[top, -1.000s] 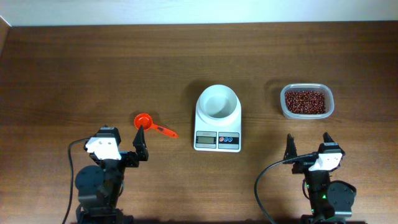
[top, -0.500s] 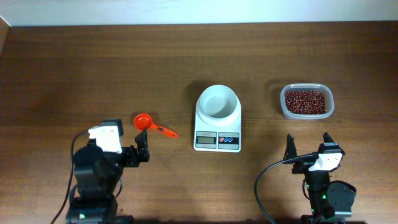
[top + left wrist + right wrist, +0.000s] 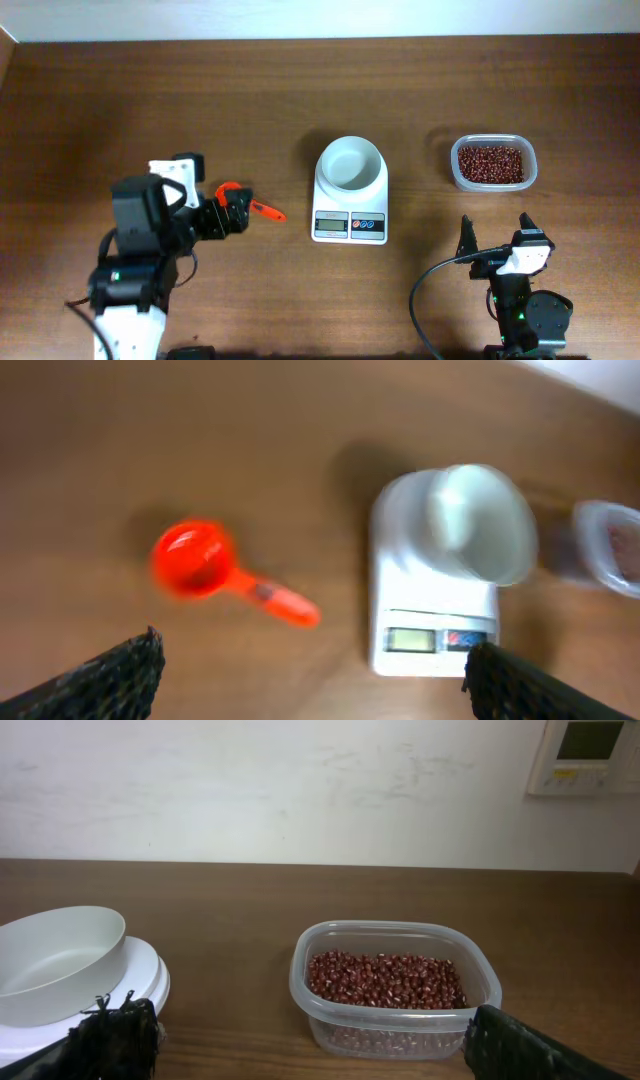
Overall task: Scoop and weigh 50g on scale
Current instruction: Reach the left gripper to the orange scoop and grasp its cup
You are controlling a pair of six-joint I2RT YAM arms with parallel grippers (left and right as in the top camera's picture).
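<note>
The scale stands mid-table, its bowl on the far half and its display on the side nearer the arms. The measuring scoop lies just to the scale's left with its handle pointing toward it, and the tub holding the beans stands apart to the scale's right. The left gripper is over the scoop's cup end, while the right gripper sits near the table's front edge, before the tub and right of the scale.
</note>
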